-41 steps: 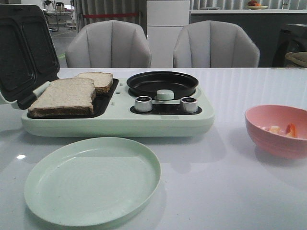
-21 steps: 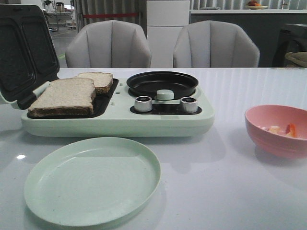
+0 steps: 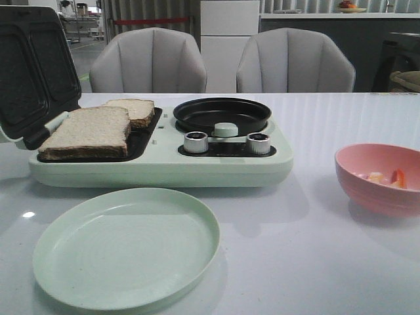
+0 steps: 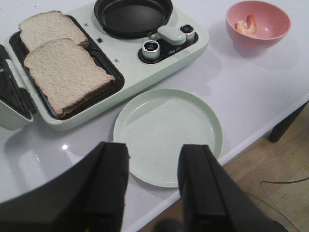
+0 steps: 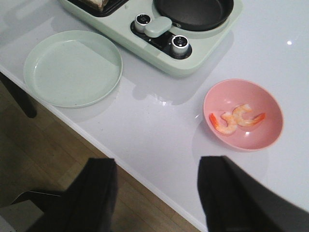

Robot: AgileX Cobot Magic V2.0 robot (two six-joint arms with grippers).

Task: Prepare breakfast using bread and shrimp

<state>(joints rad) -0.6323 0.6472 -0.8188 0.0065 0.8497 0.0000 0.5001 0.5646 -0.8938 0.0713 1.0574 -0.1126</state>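
The pink bowl [image 3: 380, 177] runs off the right edge of the front view, its near wall hiding most of the shrimp [image 3: 388, 177], just an orange tip and pale bits showing; the rear bread slice [image 3: 134, 110] sits partly hidden behind the front slice [image 3: 92, 131]; the open lid [image 3: 33, 72] is cut by the left edge; in the right wrist view the bread [image 5: 96, 4] is a mere corner at the frame's top; both grippers stay unseen from the front.
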